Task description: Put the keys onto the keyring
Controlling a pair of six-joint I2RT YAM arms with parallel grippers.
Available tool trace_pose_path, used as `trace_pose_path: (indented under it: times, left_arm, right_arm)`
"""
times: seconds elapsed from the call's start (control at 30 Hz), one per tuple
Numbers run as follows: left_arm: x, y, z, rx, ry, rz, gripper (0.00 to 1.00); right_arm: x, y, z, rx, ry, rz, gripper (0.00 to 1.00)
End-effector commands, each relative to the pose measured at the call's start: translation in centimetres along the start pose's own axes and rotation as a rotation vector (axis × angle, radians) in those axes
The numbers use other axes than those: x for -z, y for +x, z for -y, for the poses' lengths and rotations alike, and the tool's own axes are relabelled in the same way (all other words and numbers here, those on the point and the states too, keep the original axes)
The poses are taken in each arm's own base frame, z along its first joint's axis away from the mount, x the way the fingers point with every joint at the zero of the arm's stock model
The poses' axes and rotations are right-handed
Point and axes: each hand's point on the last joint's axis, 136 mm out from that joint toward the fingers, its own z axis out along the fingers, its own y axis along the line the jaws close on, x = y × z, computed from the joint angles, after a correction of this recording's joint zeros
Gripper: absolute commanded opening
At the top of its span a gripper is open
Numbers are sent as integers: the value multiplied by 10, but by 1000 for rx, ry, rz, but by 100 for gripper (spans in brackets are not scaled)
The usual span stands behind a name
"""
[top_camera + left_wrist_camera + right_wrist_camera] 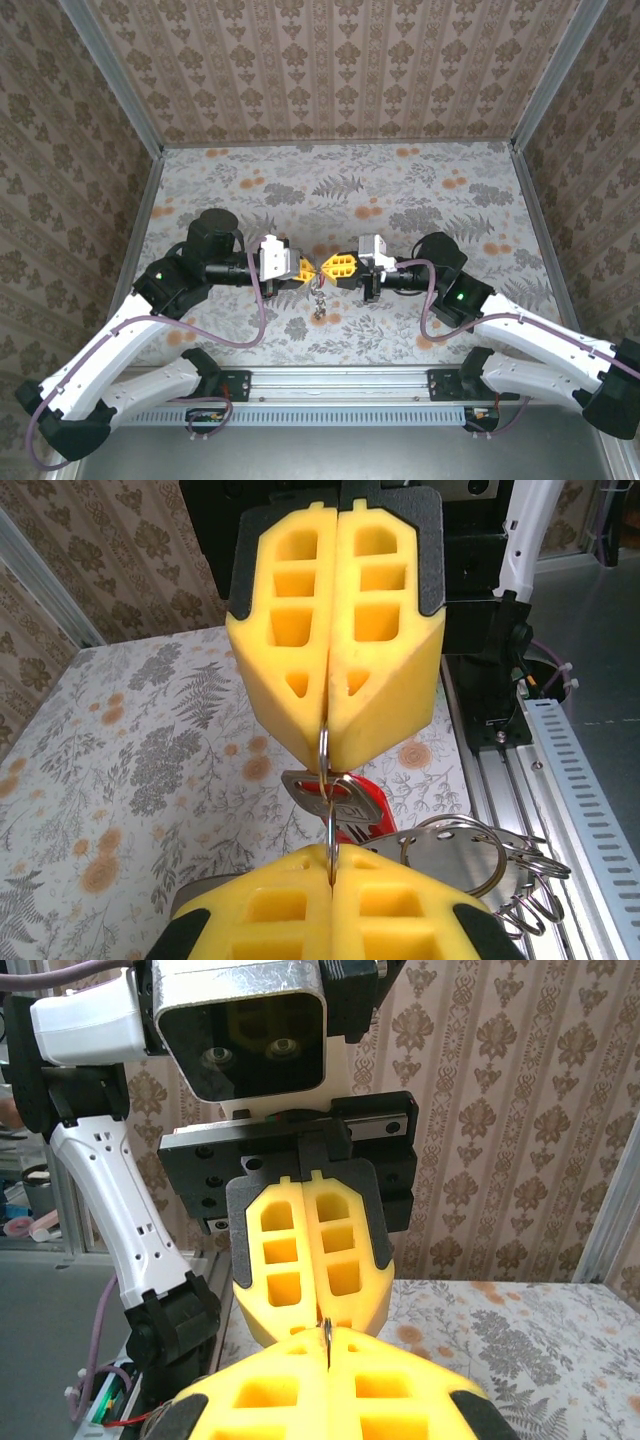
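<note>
My left gripper (pixel 308 268) and right gripper (pixel 330 268) meet tip to tip above the middle of the table. Each is shut on its own thin metal ring (pixel 325 767), seen edge-on between the yellow fingers. In the left wrist view my left gripper (pixel 331 858) pinches the near ring and the right gripper (pixel 326 742) the far one. A silver key (pixel 345 798) with a red tag (pixel 378 798) hangs by the rings, and the keys (pixel 319 303) dangle below the tips. The right gripper (pixel 326 1345) faces the left gripper (pixel 318 1318), with the rings' edges (pixel 326 1334) between them.
More silver rings and a flat metal plate (pixel 465 848) hang beside the key. The floral tablecloth (pixel 400 190) stretches behind the grippers. Patterned walls close in three sides. An aluminium rail (pixel 340 385) runs along the near edge.
</note>
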Motion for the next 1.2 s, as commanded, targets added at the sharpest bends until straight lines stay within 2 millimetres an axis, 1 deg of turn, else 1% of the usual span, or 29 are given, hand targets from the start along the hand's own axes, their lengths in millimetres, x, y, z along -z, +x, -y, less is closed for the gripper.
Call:
trace_pose_path:
  times: [0.0, 0.5, 0.63, 0.77, 0.93, 1.1, 1.17]
  left_arm:
    - [8, -21, 1, -51, -11, 78, 0]
    - [10, -22, -1, -63, -37, 81, 0]
    - [10, -22, -1, -62, -37, 80, 0]
    - [9, -21, -1, -62, -36, 77, 0]
    - [7, -19, -2, -55, -31, 71, 0]
    - [6, -18, -3, -49, -27, 65, 0]
    - [5, -18, -3, -46, -24, 66, 0]
  right_arm:
    - [-5, 9, -7, -16, -40, -41, 0]
    - [-8, 24, -8, -33, -37, -103, 0]
    - [-8, 24, -7, -31, -35, -103, 0]
    - [-5, 18, -6, -22, -19, -85, 0]
    - [2, 0, -5, 0, 4, -41, 0]
    - [13, -16, 5, 40, 88, 15, 0]
    - [13, -17, 9, 46, 108, 27, 0]
